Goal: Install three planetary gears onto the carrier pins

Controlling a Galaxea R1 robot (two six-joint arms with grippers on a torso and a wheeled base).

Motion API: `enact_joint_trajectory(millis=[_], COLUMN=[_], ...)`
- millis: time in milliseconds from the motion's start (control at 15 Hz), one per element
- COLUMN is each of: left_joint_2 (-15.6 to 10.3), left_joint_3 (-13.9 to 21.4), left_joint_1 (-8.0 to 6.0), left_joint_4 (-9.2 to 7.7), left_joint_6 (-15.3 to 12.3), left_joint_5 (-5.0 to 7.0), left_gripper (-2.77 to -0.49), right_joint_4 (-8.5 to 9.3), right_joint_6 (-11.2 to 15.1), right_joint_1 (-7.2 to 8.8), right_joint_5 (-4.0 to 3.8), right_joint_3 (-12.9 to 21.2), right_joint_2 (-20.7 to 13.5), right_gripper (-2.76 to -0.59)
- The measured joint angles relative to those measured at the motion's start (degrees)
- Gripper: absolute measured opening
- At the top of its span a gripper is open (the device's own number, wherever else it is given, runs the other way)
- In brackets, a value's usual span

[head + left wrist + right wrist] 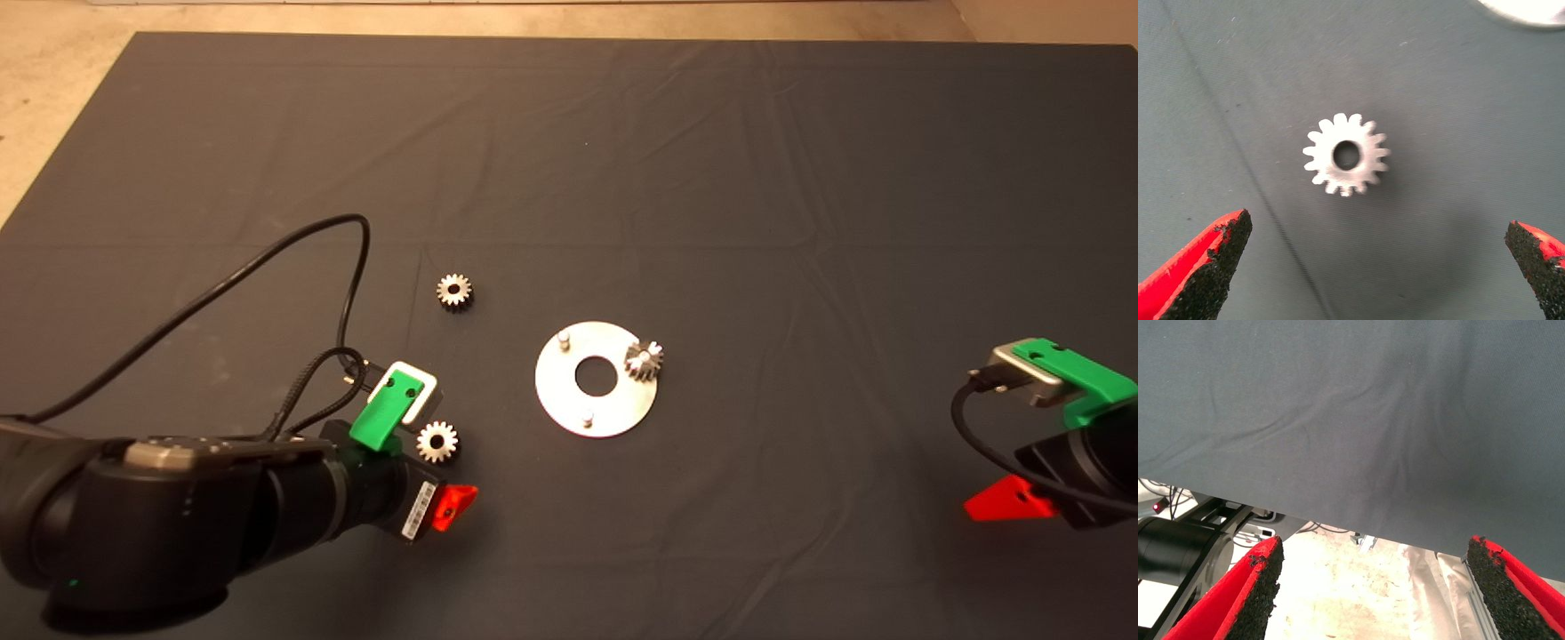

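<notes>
We see the left gripper [1375,267] spread wide above the dark mat [711,178], its two red fingers [1201,263] standing well apart on either side of a planetary gear [1346,155] that lies flat below them, bore up, touched by neither pad. In the head view this same gear [436,442] sits just beside the left arm's green wrist housing, left of and slightly below the carrier disc [569,404].

The disc lies flat near the middle of the mat, its large centre hole open. We count three carrier pins on it: one at the upper left [564,340] and one at the lower edge [587,418] stand bare, while the one at the right rim carries a second gear [643,359], which looks tilted; whether it is fully seated we cannot tell. A third gear [454,291] rests on the mat up and to the left of the disc, well apart from it.

The right gripper [1375,587] waits at the lower right edge of the mat, fingers partly open and holding nothing.
</notes>
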Motion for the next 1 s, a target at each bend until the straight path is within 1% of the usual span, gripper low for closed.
enact_joint_trajectory(millis=[133,333,600,800,1000], left_joint_2=[0.0,0.0,0.0,0.1,0.6], left_joint_3=[-1.2,-2.5,-3.6,-3.9,-5.2], left_joint_1=[0.29,0.29,0.29,0.29,0.29], left_joint_4=[0.33,0.96,1.21,1.27,1.34], left_joint_6=[2.2,3.9,5.0,5.2,5.6], left_joint_5=[0.00,-0.01,0.00,-0.02,-0.03], left_gripper=[-0.50,-0.50,-0.50,-0.50,-0.50], right_joint_4=[0.02,0.00,0.00,0.01,0.00], right_joint_6=[0.0,0.0,0.0,-0.1,-0.1], right_joint_1=[-0.01,-0.01,0.00,0.00,0.00], right_joint_5=[0.01,0.00,0.00,0.00,0.00], right_joint_3=[0.0,0.0,0.0,0.0,0.0], right_joint_2=[0.0,0.0,0.0,0.0,0.0], right_gripper=[-1.33,-1.33,-1.33,-1.33,-1.33])
